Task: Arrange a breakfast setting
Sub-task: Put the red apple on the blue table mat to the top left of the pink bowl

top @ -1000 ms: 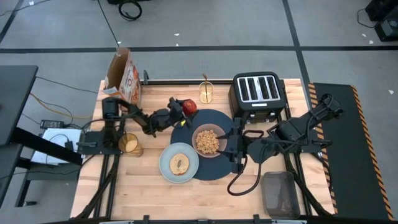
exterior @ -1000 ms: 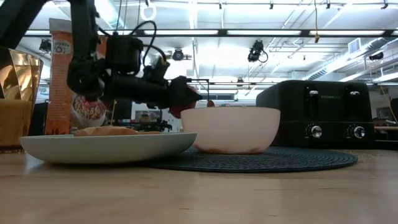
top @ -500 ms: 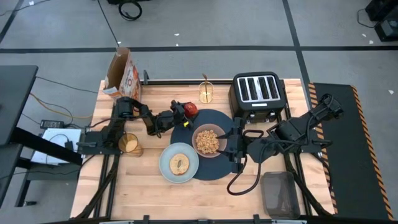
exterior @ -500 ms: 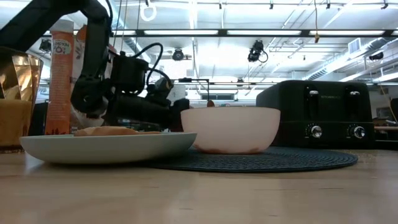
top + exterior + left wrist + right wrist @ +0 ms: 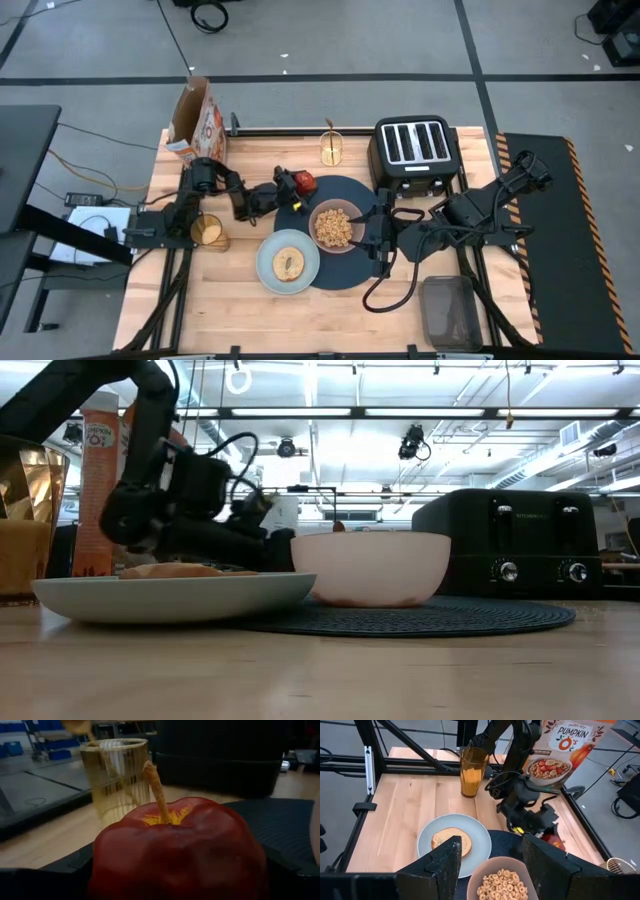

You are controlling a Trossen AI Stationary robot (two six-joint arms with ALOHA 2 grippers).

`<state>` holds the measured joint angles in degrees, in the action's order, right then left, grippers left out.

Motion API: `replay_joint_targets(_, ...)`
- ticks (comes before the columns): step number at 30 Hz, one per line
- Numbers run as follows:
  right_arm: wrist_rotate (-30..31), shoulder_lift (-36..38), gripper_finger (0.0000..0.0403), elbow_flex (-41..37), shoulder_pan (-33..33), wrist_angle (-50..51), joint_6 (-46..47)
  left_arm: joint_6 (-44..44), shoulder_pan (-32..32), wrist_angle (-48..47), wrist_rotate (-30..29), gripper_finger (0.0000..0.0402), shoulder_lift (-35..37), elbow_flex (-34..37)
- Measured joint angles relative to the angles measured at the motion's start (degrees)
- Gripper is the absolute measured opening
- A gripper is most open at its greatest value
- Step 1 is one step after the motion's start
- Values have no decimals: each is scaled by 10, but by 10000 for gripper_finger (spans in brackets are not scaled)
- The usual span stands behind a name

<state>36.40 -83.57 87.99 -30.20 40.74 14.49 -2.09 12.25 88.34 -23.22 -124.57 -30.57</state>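
Lowered over the past second, the left gripper (image 5: 288,189) now sits at the far-left rim of the dark-blue placemat (image 5: 352,272), its fingers clamped on the red apple (image 5: 303,182); in the earlier overhead frame the apple hung a little higher and farther back over the table. In the left wrist view the apple (image 5: 177,852) fills the foreground between the dark fingers, stem up, with an amber cup (image 5: 115,779) and the black toaster (image 5: 220,755) behind it.

On the placemat stands the tan bowl (image 5: 333,227), filled with ring-shaped cereal. Just beside it, overlapping the mat's left edge, the pale-blue plate (image 5: 288,262) carries one round toasted bread (image 5: 289,264) with a hole in its middle. A second amber cup (image 5: 209,231), holding orange liquid, stands on the bare wood to the left, well apart from the plate. The cup at the table's far edge (image 5: 331,148) has a thin gold spoon (image 5: 329,128) standing in it. The orange cereal box (image 5: 192,122) stands open at the far-left corner.

The right gripper (image 5: 379,232) rests at the bowl's right side, its fingers spread wide and holding nothing, the bowl (image 5: 502,881) lying between them in the right wrist view.
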Motion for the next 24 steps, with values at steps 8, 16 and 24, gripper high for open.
replay_joint_targets(8,0,0,215,0,4,6,3,-17,6,21,-6,342,6,42)
replay_joint_targets(16,0,0,215,0,10,5,10,10,-16,16,8,342,5,3)
replay_joint_targets(24,-2,0,215,0,10,5,17,2,-15,-10,5,342,5,3)
